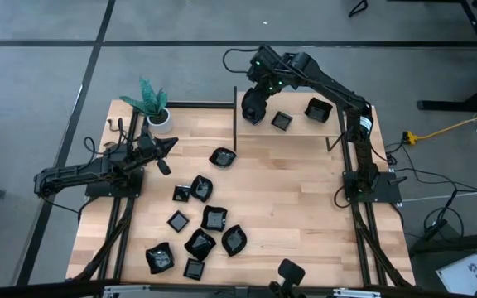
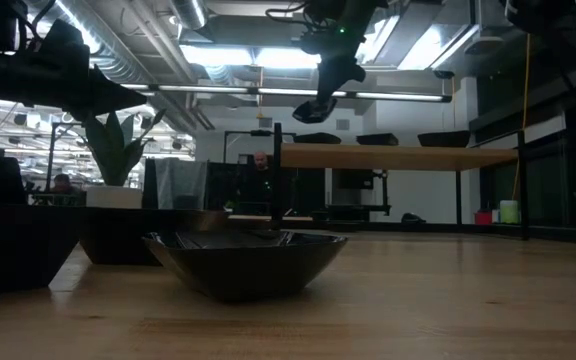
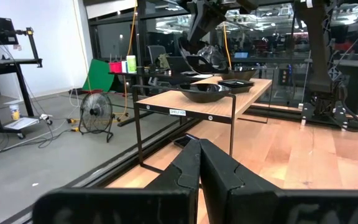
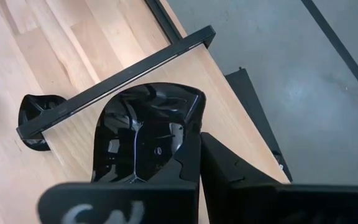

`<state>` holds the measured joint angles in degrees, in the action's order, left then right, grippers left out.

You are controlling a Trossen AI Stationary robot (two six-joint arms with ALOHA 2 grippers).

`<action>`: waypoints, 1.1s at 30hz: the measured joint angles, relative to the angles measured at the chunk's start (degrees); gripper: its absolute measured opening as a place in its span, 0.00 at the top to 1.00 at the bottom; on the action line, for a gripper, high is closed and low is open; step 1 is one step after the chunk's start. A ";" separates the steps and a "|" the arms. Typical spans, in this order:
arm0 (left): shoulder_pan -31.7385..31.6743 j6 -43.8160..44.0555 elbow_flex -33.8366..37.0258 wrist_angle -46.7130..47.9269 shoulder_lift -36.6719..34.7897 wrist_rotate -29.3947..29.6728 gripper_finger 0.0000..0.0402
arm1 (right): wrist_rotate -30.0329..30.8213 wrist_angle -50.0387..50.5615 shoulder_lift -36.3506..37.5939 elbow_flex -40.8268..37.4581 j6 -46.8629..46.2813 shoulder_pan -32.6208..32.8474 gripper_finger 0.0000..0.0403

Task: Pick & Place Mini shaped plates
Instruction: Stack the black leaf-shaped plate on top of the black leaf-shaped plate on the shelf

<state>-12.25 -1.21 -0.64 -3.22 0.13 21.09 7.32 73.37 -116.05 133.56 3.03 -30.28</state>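
Here we hold one mini shaped plate point(image 4: 143, 134) clenched in our right gripper point(image 4: 199, 155), the raised shelf point(image 1: 301, 132) directly beneath; our left gripper point(image 1: 169, 146), clenched empty, waits far off.

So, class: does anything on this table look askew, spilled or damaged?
Nothing looks damaged or spilled. The black plates lie loosely scattered over the table, some tilted, which suits unsorted stock. The potted plant stands upright.
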 joint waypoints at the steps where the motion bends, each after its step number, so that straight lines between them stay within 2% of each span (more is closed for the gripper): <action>1: -0.02 -0.01 0.02 0.00 0.01 0.00 0.99 | 0.00 0.01 0.00 0.00 0.00 -0.01 0.99; 28: 0.00 0.00 0.00 0.00 0.01 -0.03 0.99 | 0.58 0.67 -3.60 -0.04 0.61 -0.20 0.99; 33: 0.00 0.00 0.02 0.00 0.00 -0.07 0.99 | 0.58 1.34 -3.61 -0.04 0.46 -0.25 0.96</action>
<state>-12.25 -1.21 -0.62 -3.22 0.13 21.02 7.90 74.71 -119.66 133.51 3.49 -30.52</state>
